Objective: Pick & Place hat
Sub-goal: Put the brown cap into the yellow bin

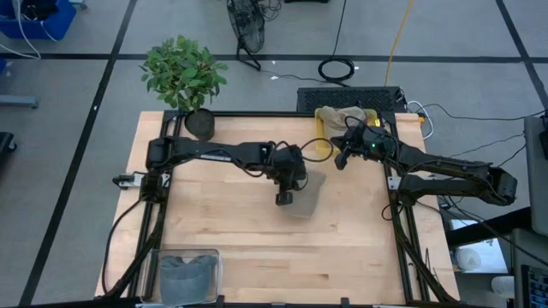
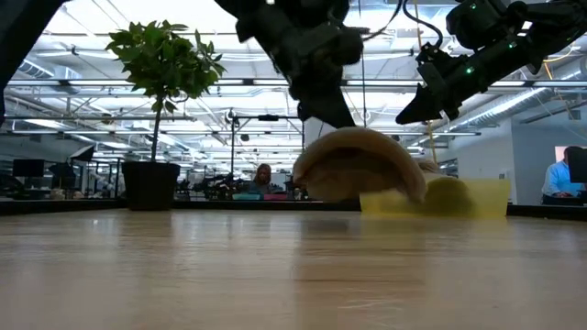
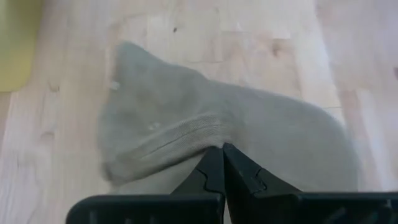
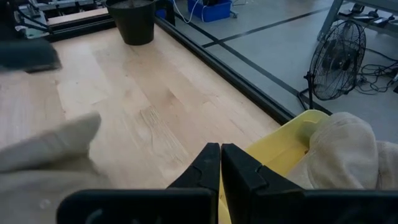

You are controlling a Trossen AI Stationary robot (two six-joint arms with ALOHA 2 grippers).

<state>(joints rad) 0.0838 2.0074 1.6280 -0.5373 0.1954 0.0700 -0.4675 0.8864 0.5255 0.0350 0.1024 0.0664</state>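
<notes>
A grey-tan knitted hat [image 1: 310,195] hangs over the middle of the table, with my left gripper [image 1: 289,197] shut on it. The left wrist view shows the hat [image 3: 186,118] spread out past my fingertips. In the low view the hat [image 2: 362,165] is a rounded dome below my left gripper [image 2: 323,115]. My right gripper [image 1: 342,159] hangs shut and holds nothing, above the table beside a yellow bin [image 1: 368,115] at the far right. A beige hat [image 4: 342,149] lies in that bin. My left gripper pinches a bunched ridge of the hat's knit [image 3: 196,140] between its two fingertips. The fingers slant down from the table's left side. The cloth wrinkles toward the tips, and the rest of the hat spreads beyond them. In the low view its lower edge [image 2: 348,199] is above the table.
A potted plant [image 1: 184,77] stands at the far left corner. A clear bin with grey cloth [image 1: 188,272] sits at the near left edge. The yellow bin [image 4: 289,140] lies just under my right gripper [image 4: 221,152]. Bare wood lies around the hat.
</notes>
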